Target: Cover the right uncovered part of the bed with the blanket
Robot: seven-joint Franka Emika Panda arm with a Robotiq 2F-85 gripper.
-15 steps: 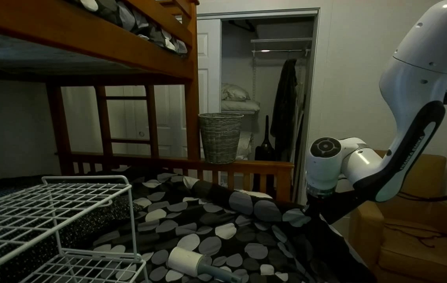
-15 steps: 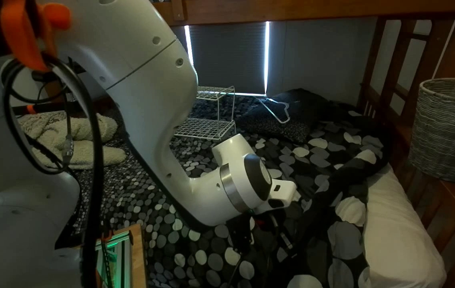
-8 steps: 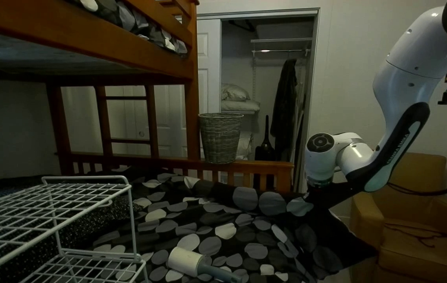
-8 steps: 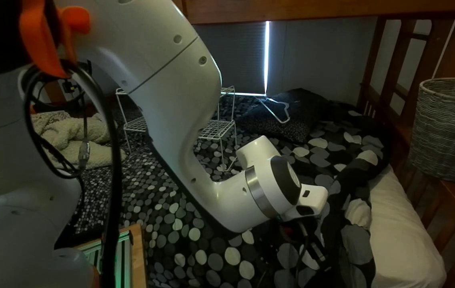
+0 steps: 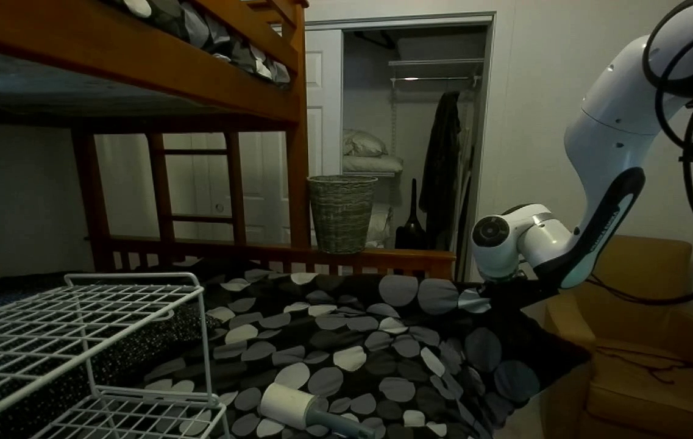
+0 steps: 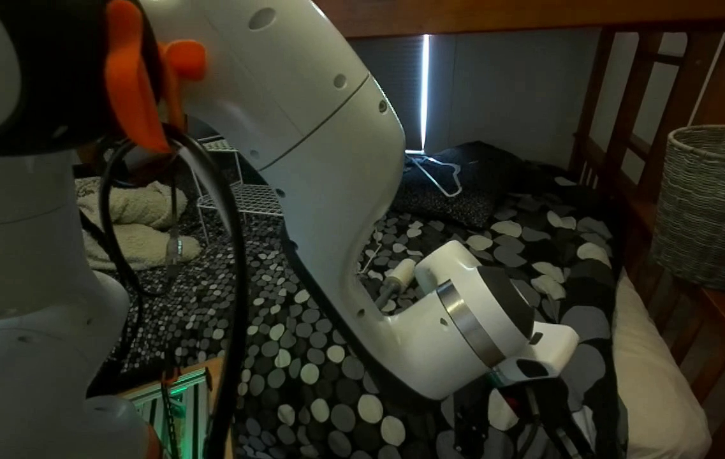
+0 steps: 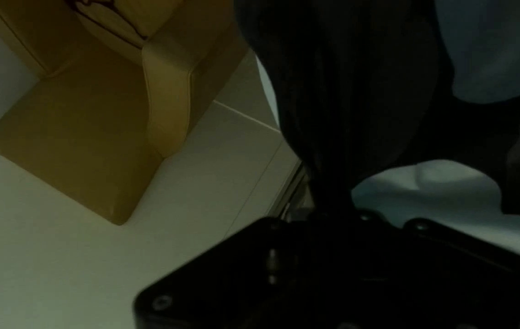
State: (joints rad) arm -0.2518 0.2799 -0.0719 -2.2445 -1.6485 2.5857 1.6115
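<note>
The black blanket with white and grey ovals (image 5: 346, 360) covers most of the lower bunk bed, whose slatted brown end rail (image 5: 395, 262) stands behind it. In an exterior view, a strip of white mattress (image 6: 655, 395) lies bare between the blanket's edge (image 6: 592, 319) and the rail. My gripper (image 5: 485, 295) is shut on the blanket's edge near the outer corner and holds it raised. In the wrist view, dark blanket cloth (image 7: 378, 91) bunches into the jaws (image 7: 330, 208). The fingertips are dark and partly hidden by cloth.
A wicker basket (image 5: 343, 213) stands on the end rail. A white wire rack (image 5: 139, 292) and a lint roller (image 5: 288, 405) are on the bed. A tan armchair (image 5: 639, 341) is beside the bed. The upper bunk (image 5: 200, 73) hangs overhead.
My gripper has moved toward the end rail and up, drawing the blanket's edge with it. The bare white strip has narrowed, and the raised edge hides more of the rail slats.
</note>
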